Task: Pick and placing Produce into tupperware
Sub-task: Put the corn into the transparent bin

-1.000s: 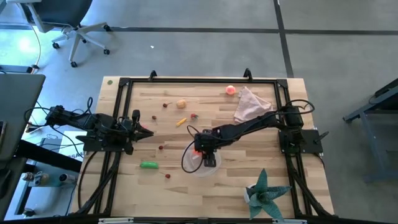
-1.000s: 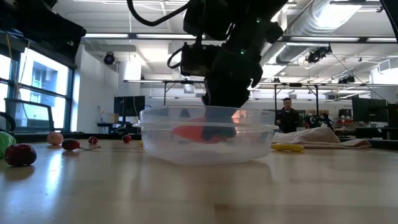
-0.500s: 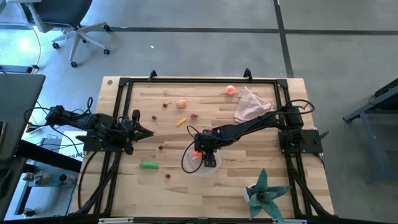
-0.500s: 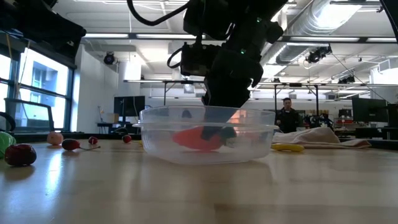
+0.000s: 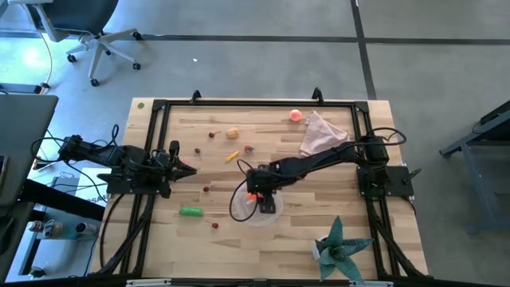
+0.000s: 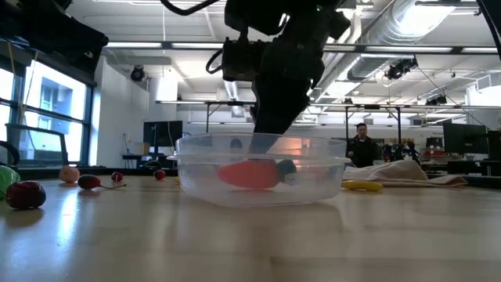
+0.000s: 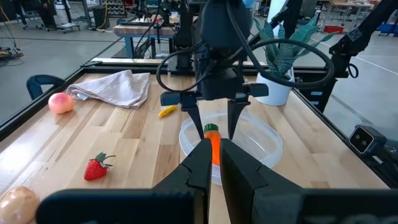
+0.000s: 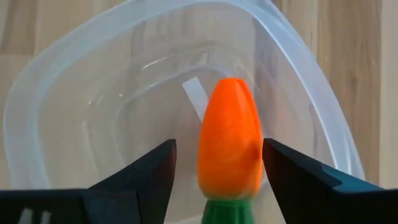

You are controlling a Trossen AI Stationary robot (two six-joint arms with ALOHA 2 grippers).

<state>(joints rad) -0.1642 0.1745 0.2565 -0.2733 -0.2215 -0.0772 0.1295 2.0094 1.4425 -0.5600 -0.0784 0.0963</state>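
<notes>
The orange carrot [image 8: 230, 137] lies on its side on the floor of the clear tupperware [image 5: 255, 206], its green top toward the right wrist. My right gripper [image 8: 219, 144] hovers open just above it, one finger on either side, touching nothing; from the low view the gripper [image 6: 270, 137] reaches down over the tupperware's rim [image 6: 262, 141]. My left gripper [image 7: 211, 158] waits shut near the table's left edge [image 5: 185, 169]. On the wood rest a green pod [image 5: 190, 211], tan ball [image 5: 232, 134], pink ball [image 5: 296, 115], yellow stick [image 5: 232, 155] and red berries [image 5: 206, 190].
A pink cloth [image 5: 323, 133] lies at the far right and a teal spiky plant [image 5: 339, 247] in a white pot stands at the near right. A strawberry [image 5: 249, 148] sits beyond the tupperware. A black frame [image 5: 239, 104] rims the table. A person [image 6: 362, 145] stands far behind.
The carrot has come down from just above the tupperware's floor and now lies on it. My right gripper has risen away from the carrot.
</notes>
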